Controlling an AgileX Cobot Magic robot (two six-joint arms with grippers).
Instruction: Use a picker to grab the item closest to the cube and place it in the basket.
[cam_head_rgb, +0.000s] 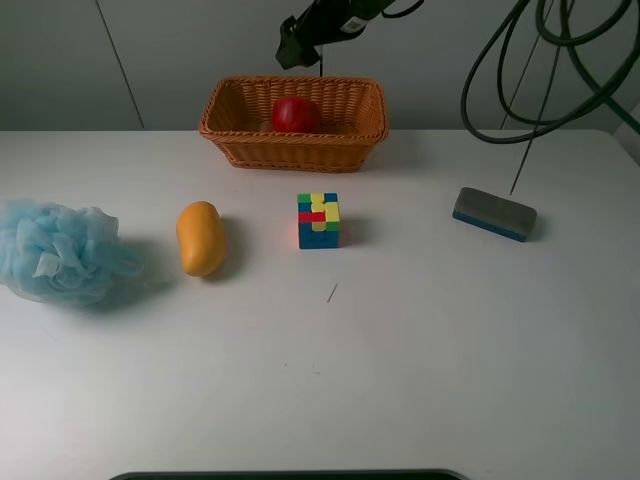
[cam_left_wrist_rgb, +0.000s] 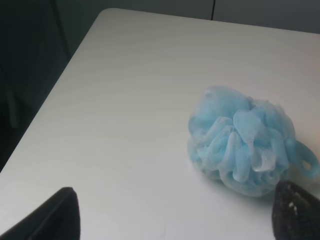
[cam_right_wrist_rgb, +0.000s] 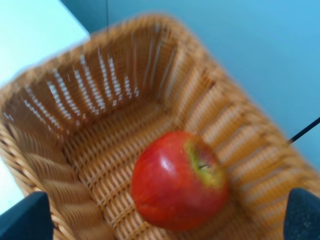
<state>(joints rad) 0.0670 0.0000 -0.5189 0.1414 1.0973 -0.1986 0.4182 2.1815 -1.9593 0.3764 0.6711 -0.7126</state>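
left gripper (cam_left_wrist_rgb: 172, 216) spread wide by the blue bath puff (cam_head_rgb: 55, 250), mango (cam_head_rgb: 200, 238) nearest the colourful cube (cam_head_rgb: 318, 220), further back a wicker basket (cam_head_rgb: 240, 145) with one red apple (cam_head_rgb: 296, 115) in it, right gripper (cam_right_wrist_rgb: 165, 218) gaping wide above

A black arm (cam_head_rgb: 318, 28) carries dark looping cables (cam_head_rgb: 500, 137); the jaws are matte black, finely textured.
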